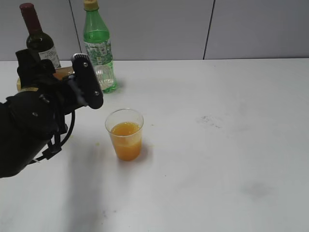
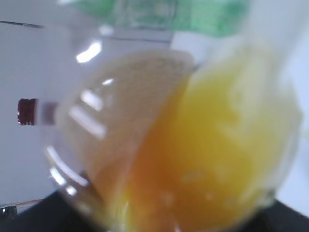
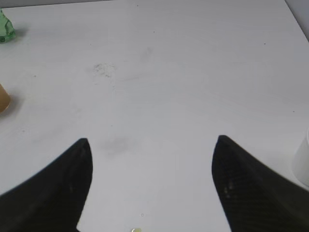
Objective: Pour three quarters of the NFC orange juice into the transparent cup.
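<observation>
The NFC orange juice (image 2: 203,145) fills the left wrist view as a blurred clear bottle, tilted and partly full of orange liquid. In the exterior view only an orange strip of the bottle (image 1: 63,73) shows between the black fingers of my left gripper (image 1: 60,72), which is shut on it, up and to the left of the cup. The transparent cup (image 1: 125,134) stands upright on the white table, about half full of orange juice. My right gripper (image 3: 152,145) hangs open over bare table with nothing between its fingers; the cup's base (image 3: 3,99) shows at that view's left edge.
A green plastic bottle (image 1: 99,46) and a dark wine bottle (image 1: 39,38) stand at the back left, close behind my left arm. A white object (image 3: 302,159) sits at the right edge of the right wrist view. The table (image 1: 222,145) has faint smudges.
</observation>
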Action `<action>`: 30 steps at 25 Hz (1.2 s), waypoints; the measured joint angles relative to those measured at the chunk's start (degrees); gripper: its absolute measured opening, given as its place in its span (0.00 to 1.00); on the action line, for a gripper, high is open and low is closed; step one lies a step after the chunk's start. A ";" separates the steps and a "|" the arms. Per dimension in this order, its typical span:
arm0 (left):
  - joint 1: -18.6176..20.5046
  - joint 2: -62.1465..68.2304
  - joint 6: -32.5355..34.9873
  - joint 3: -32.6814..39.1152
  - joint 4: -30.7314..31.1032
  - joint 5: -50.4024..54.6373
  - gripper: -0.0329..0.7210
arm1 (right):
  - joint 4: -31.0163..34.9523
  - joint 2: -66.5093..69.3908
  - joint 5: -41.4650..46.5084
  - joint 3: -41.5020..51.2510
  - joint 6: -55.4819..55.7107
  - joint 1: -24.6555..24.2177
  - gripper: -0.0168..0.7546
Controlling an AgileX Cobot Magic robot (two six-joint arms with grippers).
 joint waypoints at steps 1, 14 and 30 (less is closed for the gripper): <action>0.15 0.00 -1.65 0.00 0.77 0.05 0.68 | 0.00 0.00 0.00 0.00 0.00 0.00 0.79; 10.35 0.00 -47.57 0.05 30.69 13.38 0.68 | 0.00 0.00 0.00 0.00 0.01 0.00 0.79; 25.75 0.73 -116.27 -0.03 90.70 18.95 0.68 | 0.00 0.00 0.00 0.00 0.01 0.00 0.79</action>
